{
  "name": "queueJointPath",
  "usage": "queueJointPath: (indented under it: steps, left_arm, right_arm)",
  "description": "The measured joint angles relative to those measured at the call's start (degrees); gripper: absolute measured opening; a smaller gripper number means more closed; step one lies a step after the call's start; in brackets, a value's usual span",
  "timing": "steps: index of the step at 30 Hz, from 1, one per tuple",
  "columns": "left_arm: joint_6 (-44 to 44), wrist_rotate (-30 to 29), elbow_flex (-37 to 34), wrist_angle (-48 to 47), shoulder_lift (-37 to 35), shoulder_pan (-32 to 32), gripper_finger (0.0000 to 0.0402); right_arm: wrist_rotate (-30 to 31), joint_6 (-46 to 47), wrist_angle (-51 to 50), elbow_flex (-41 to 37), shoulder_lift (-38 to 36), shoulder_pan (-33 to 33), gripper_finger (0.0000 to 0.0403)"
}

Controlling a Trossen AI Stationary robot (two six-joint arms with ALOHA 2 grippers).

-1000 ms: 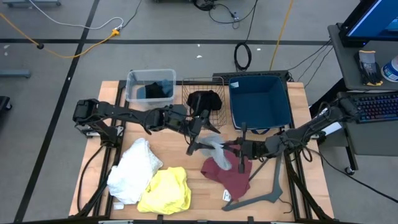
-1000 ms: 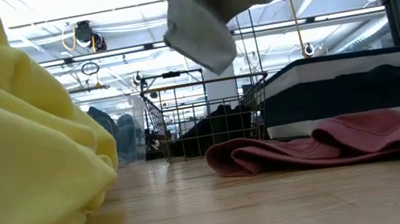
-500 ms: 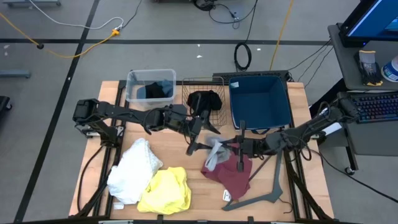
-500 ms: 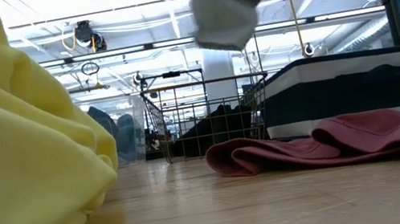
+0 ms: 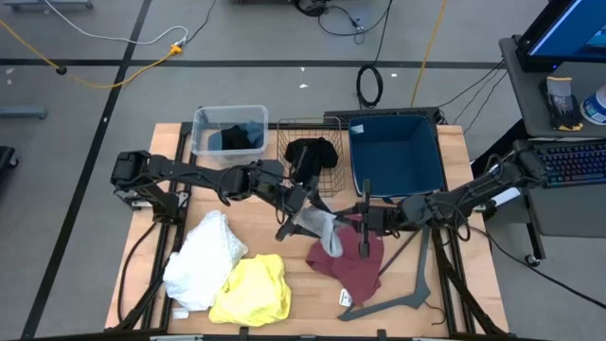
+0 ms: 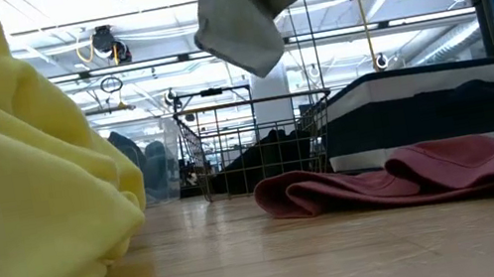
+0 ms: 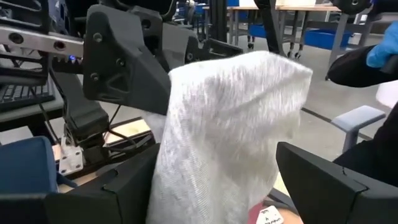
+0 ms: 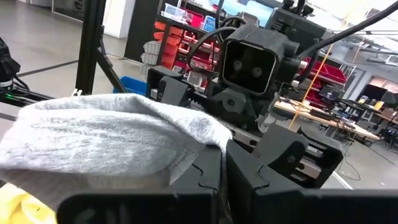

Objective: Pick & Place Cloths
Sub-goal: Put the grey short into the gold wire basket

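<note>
A grey cloth (image 5: 317,227) hangs in the air over the table's middle; the low view shows it (image 6: 255,6) clear of the board. My right gripper (image 5: 348,222) comes from the table's right and is shut on it. My left gripper (image 5: 290,225) reaches in from the left and is open. Its fingers (image 7: 124,183) stand on either side of the cloth (image 7: 230,137); whether they touch it I cannot tell. A maroon cloth (image 5: 352,267) lies under the right gripper. A yellow cloth (image 5: 254,289) and a white cloth (image 5: 204,258) lie at the near left. My right gripper (image 8: 222,158) pinches the grey cloth by a bunched fold at its end (image 8: 205,140), between the two shut fingers. It comes level from the table's right. The cloth is lifted clear and droops away from the fingers toward the left gripper.
At the far edge stand a clear bin (image 5: 201,123) with dark and blue cloths, a wire basket (image 5: 284,142) with a black cloth, and a blue bin (image 5: 398,161). A dark grey hanger (image 5: 402,296) lies at the near right, beside the maroon cloth.
The grey cloth, hanging from the shut right gripper, swung toward the table's right and then back toward the left, staying clear of the table. The left gripper shifted slightly toward the near edge. The cloths on the table stayed put.
</note>
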Motion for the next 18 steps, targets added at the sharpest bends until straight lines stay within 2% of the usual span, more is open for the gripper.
queueJointPath:
  steps: [6, 18]
  left_arm:
    - [1.3, 1.0, 0.0, 0.0, 0.0, -0.1, 0.0297]
    - [2.1, 1.5, 0.0, 0.7, 0.5, -0.1, 0.0206]
  right_arm:
    - [-2.2, -1.3, 2.2, 0.0, 0.0, -0.2, 0.0000]
    - [-3.2, -2.0, 4.1, 0.0, 0.0, -0.5, 0.0000]
